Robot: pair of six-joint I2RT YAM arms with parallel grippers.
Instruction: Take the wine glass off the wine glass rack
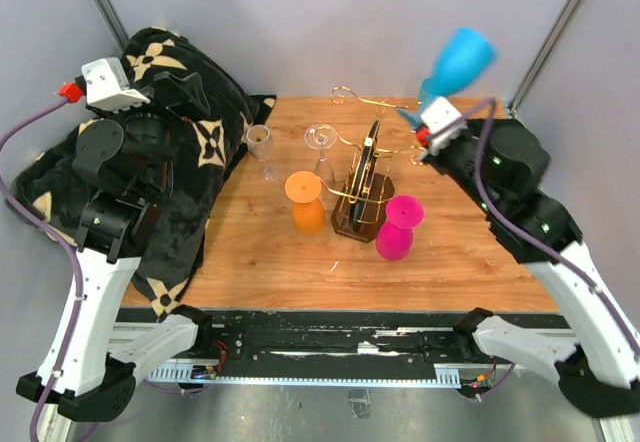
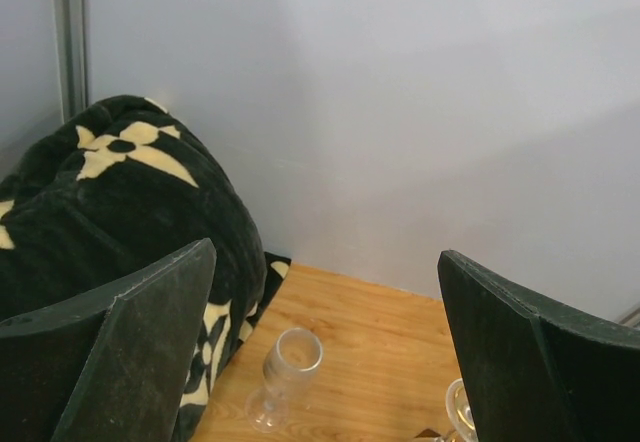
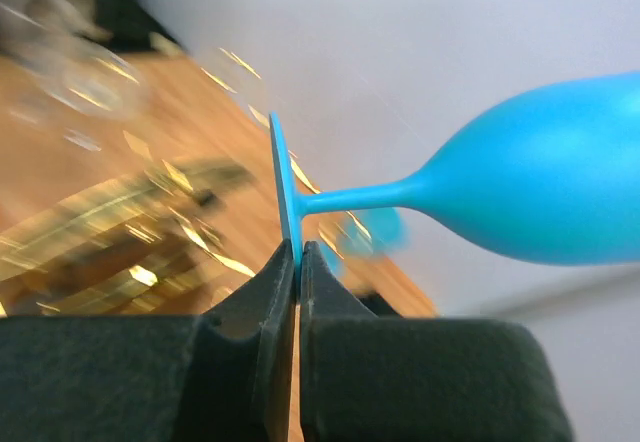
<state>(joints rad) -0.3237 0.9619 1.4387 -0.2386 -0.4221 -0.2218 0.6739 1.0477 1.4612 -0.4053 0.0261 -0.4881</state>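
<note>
1. The right jaws are pressed together on the thin rim of the foot of the blue wine glass, pinching it edge-on.
2. That glass is in the air, well above the far right corner of the table. It is tilted, with its bowl pointing up and away to the right, clear of the wine glass rack.
3. The rack stands at the middle of the table on its dark base; in the right wrist view it is a gold blur.
4. An orange glass hangs upside down from the left side of the rack, and a pink glass hangs upside down from its right side.
5. A clear glass stands on the far left part of the table, beside the dark patterned blanket.
6. The left jaws are spread wide and hold nothing, raised over the blanket at the far left.
</note>
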